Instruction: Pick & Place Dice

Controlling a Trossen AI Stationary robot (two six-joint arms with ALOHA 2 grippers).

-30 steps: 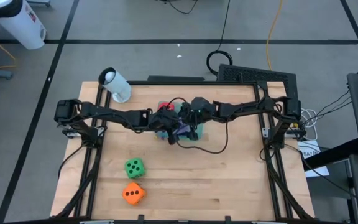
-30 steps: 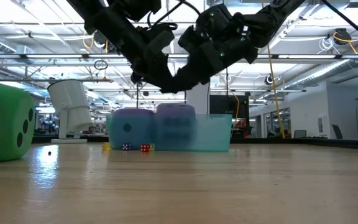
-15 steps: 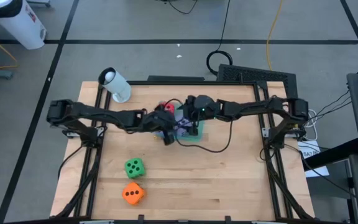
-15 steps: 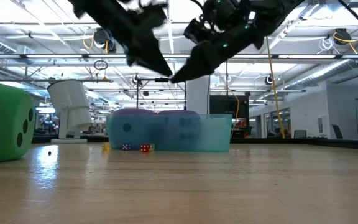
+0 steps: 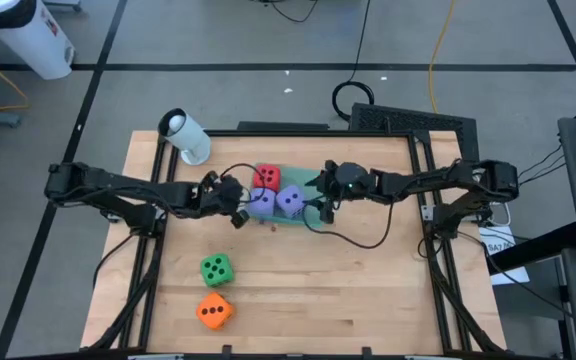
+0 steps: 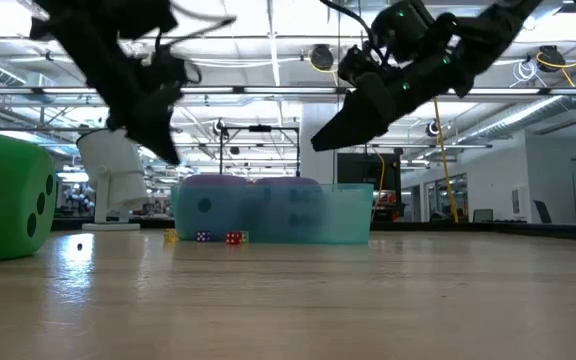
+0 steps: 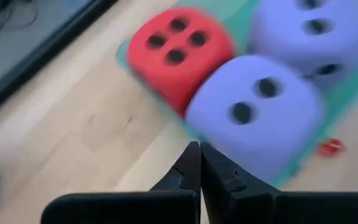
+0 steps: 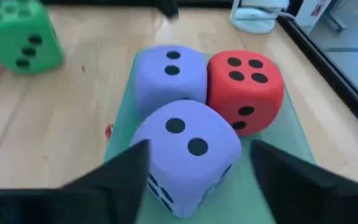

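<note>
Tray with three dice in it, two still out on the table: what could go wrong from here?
1. The tray has free room only to the right of the red die and two purple dice; adding more may push one over the rim.
2. The right claw hangs open close to the nearest purple die and could nudge it.
3. The green die and orange die sit close together, so grabbing one may shift the other.

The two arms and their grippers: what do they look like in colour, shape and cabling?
Both arms are dark, slim and jointed. A thin black cable loops beside the left gripper and another hangs under the right gripper. A small green light glows on the right arm's wrist. Each gripper has two flat black fingers, tapering at the tips.
</note>
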